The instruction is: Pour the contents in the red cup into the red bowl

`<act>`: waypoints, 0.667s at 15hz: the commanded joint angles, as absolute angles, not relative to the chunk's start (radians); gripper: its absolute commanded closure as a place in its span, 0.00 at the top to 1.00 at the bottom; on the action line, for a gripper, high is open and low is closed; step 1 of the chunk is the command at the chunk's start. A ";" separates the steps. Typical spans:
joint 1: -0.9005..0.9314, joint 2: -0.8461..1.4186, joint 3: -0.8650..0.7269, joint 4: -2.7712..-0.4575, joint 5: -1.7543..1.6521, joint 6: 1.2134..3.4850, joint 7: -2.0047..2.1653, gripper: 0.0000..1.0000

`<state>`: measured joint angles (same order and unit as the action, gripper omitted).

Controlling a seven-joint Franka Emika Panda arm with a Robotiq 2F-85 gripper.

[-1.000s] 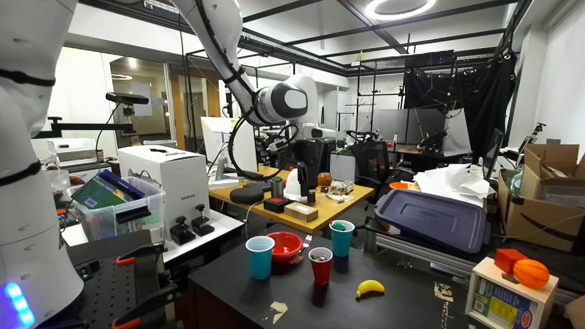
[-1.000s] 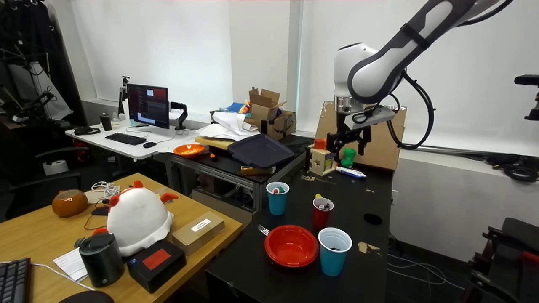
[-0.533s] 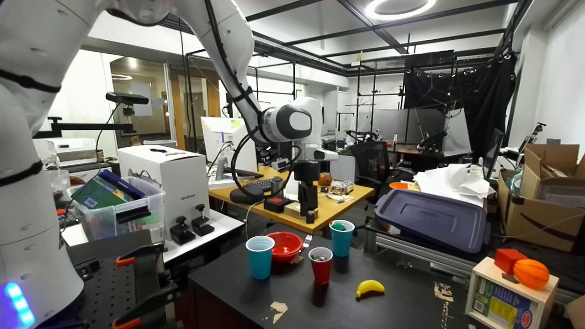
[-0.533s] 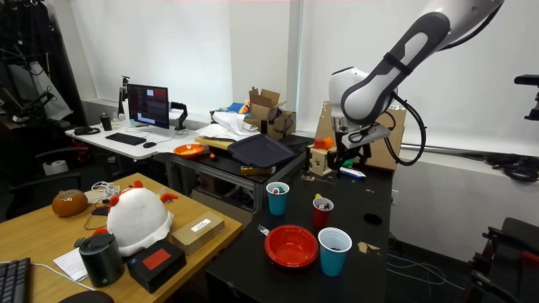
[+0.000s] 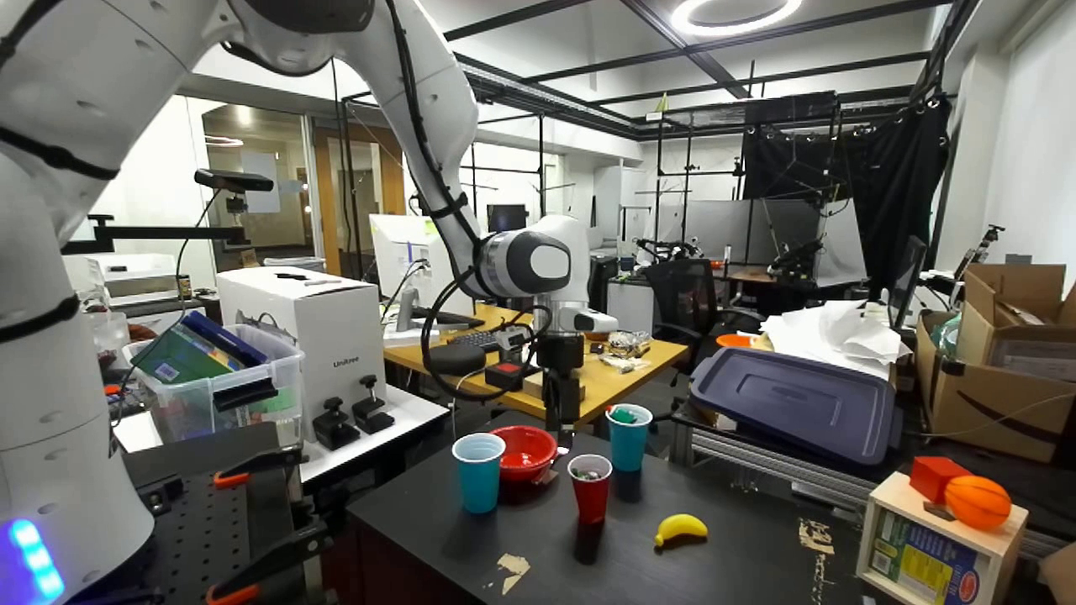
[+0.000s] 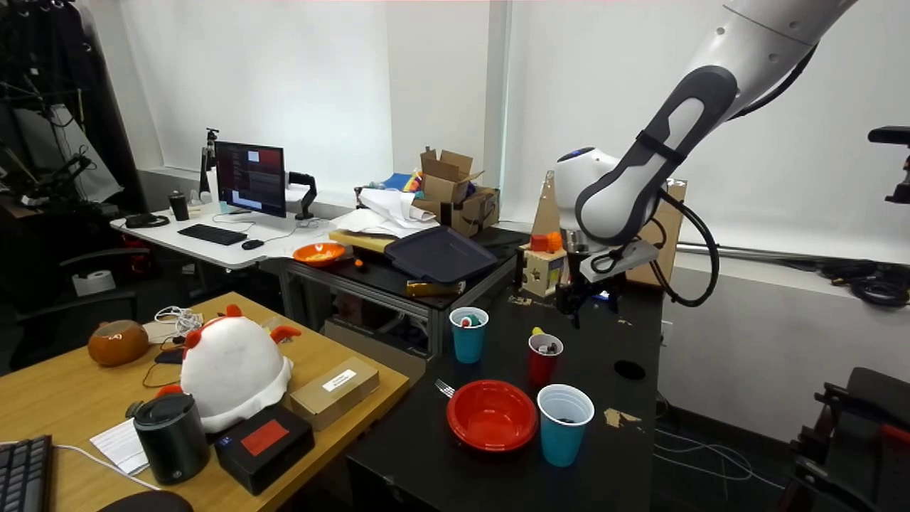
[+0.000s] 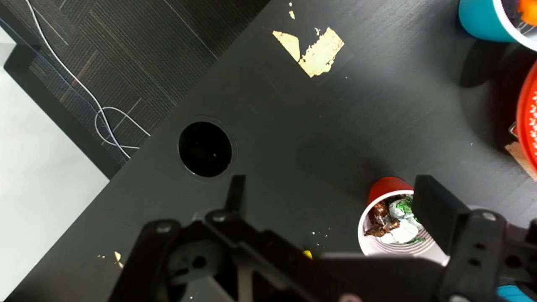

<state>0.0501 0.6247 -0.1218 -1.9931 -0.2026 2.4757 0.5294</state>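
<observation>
The red cup [image 5: 591, 497] stands upright on the black table in both exterior views [image 6: 542, 368]. In the wrist view the red cup [image 7: 388, 187] holds brown, white and green wrapped pieces. The red bowl [image 5: 530, 458] sits beside it and looks empty in an exterior view [image 6: 492, 416]. Only the edge of the red bowl [image 7: 527, 126] shows at the right of the wrist view. My gripper [image 7: 330, 188] is open and empty, above the table. Its right finger covers part of the cup, which is not between the fingers. The gripper also shows in both exterior views [image 5: 561, 416] [image 6: 593, 302].
A teal cup [image 6: 566, 430] stands close beside the bowl. Another teal cup [image 6: 468, 340] stands beyond the red cup. A fork [image 6: 445, 388] lies by the bowl. A toy banana [image 5: 681, 529] and a wooden box [image 5: 933, 538] are on the table. The table has a round hole [image 7: 205, 149].
The arm has moved down in both exterior views, bringing the open gripper closer to the table and the red cup. The cups and bowl have not moved.
</observation>
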 commanded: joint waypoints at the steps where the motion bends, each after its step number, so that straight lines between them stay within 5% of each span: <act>1: 0.075 0.667 -0.152 -1.945 -0.173 2.513 0.509 1.00; 10: 0.067 0.753 -0.179 -1.849 -0.059 2.547 0.535 1.00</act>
